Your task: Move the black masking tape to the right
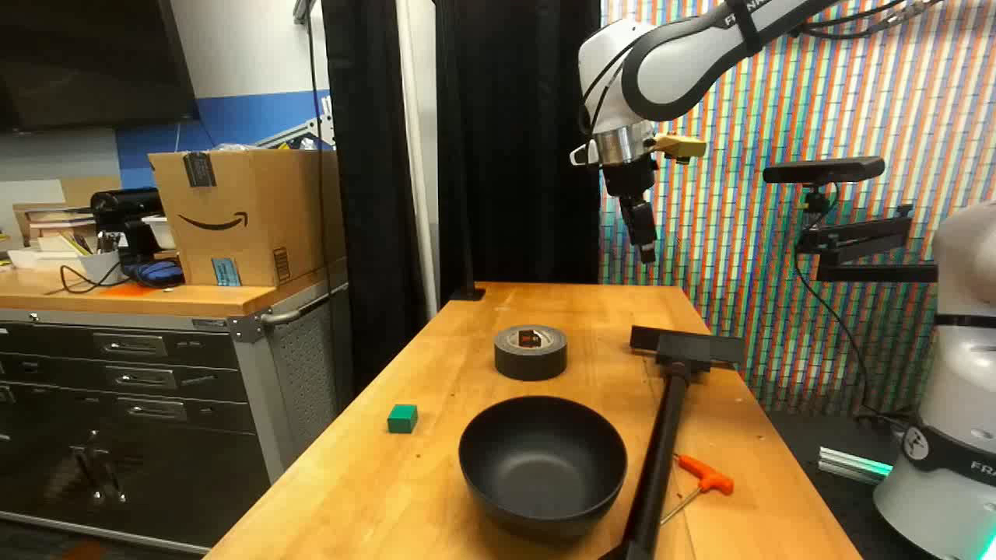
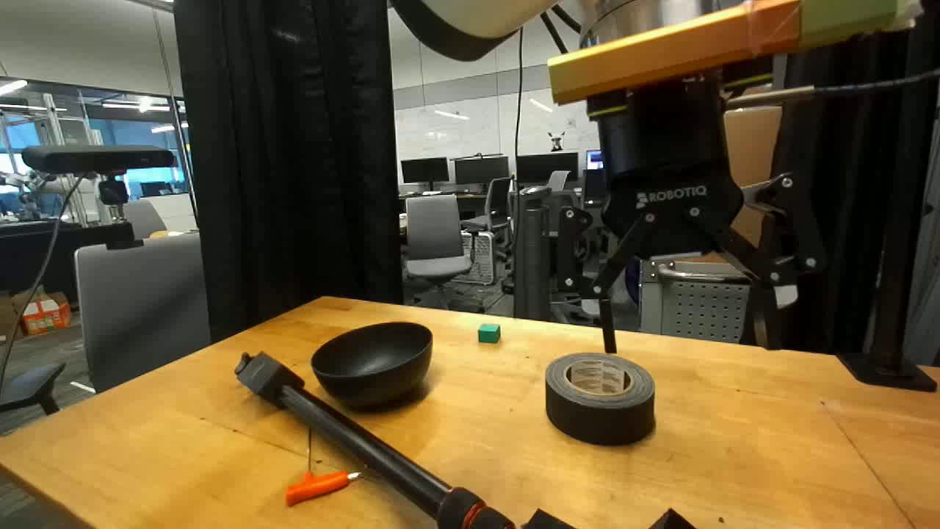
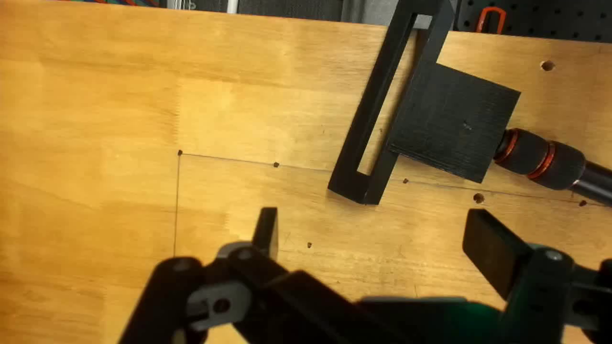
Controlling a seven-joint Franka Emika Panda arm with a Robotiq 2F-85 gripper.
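Observation:
The black masking tape is a thick round roll lying flat on the wooden table, with a lighter centre. It shows in both exterior views [image 1: 531,363] [image 2: 599,420] and is out of view in the wrist view. My gripper [image 2: 688,347] is open and empty, its fingers pointing down and spread wide. It hangs well above the table, beyond the tape in an exterior view [image 1: 646,253]. In the wrist view the gripper [image 3: 373,224] has only bare wood between its fingers.
A large black bowl [image 1: 542,467] [image 2: 371,367] stands near the tape. A long black T-shaped tool [image 1: 668,435] [image 2: 367,448] [image 3: 452,119] lies along the table beside an orange hex key [image 1: 706,476] [image 2: 319,486]. A small green cube [image 1: 402,418] [image 2: 489,333] sits near an edge. A black pole base [image 2: 886,372] stands at a corner.

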